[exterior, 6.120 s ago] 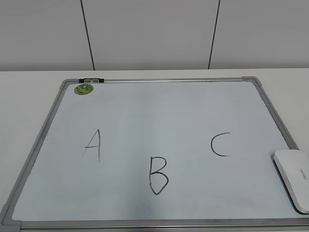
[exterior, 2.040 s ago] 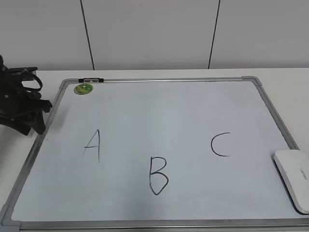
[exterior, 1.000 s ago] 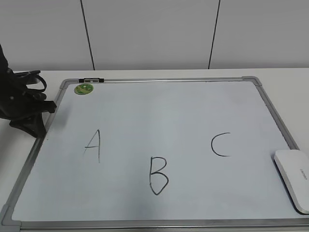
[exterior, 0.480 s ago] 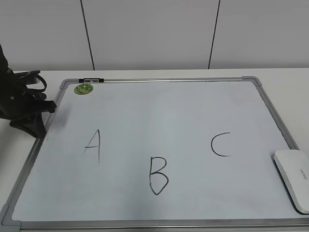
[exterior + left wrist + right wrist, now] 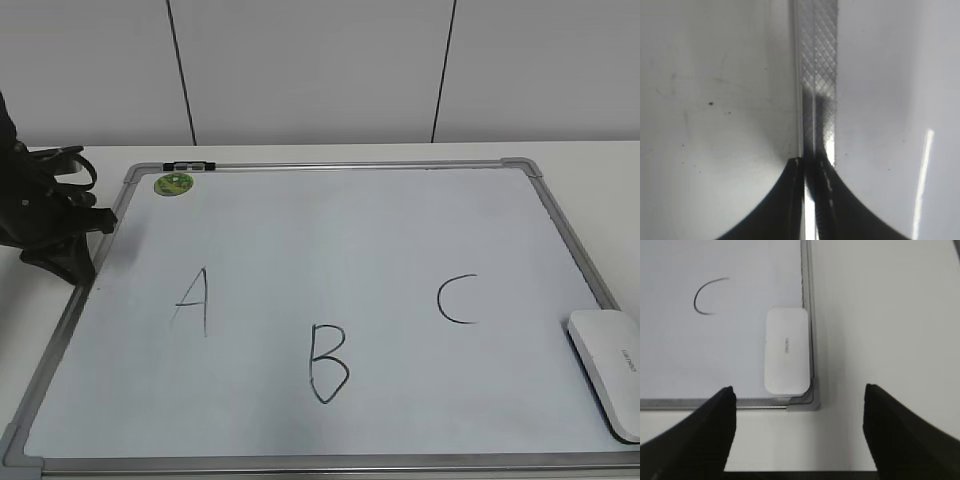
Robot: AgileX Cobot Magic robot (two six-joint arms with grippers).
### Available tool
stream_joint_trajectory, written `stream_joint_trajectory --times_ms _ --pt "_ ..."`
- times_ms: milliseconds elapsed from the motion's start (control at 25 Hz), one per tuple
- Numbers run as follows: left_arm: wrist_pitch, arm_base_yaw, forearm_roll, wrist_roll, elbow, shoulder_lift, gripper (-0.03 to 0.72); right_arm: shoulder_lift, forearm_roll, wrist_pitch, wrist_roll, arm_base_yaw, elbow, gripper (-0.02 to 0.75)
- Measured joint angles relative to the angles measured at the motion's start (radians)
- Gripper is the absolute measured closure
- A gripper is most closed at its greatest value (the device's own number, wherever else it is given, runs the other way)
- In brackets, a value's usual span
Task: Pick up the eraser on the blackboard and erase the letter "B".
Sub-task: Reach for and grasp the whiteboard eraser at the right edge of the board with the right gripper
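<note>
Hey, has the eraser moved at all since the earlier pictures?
No. The eraser lies at the same spot by the right frame of the blackboard, just right of and below the "C", as in all earlier exterior pictures.

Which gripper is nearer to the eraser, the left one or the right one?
Right. The right gripper hangs open well above the table, still away from the eraser; the left gripper is across the blackboard, at its opposite frame edge.

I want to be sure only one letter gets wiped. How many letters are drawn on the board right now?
3. The A sits at the left, the letter "B" lower in the middle, and the C at the right, near the eraser. None looks hidden.
</note>
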Motion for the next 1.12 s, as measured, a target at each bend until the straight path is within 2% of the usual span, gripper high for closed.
stream_joint_trajectory --times_ms 280,560,760,1120 --pt "0.000 0.001 0.000 0.000 0.000 0.000 0.660 0.288 0.062 0.019 -0.051 0.000 0.000 0.151" --pt "0.000 0.001 -0.002 -0.002 0.000 0.000 0.660 0.496 0.083 -0.082 -0.053 0.000 0.000 0.152" --pt "0.002 0.001 -0.002 -0.002 -0.002 0.000 0.661 0.601 0.084 -0.158 -0.053 0.036 0.000 0.151" --pt "0.002 0.001 -0.002 -0.002 -0.002 0.000 0.661 0.753 0.076 -0.306 -0.053 0.042 0.000 0.066"
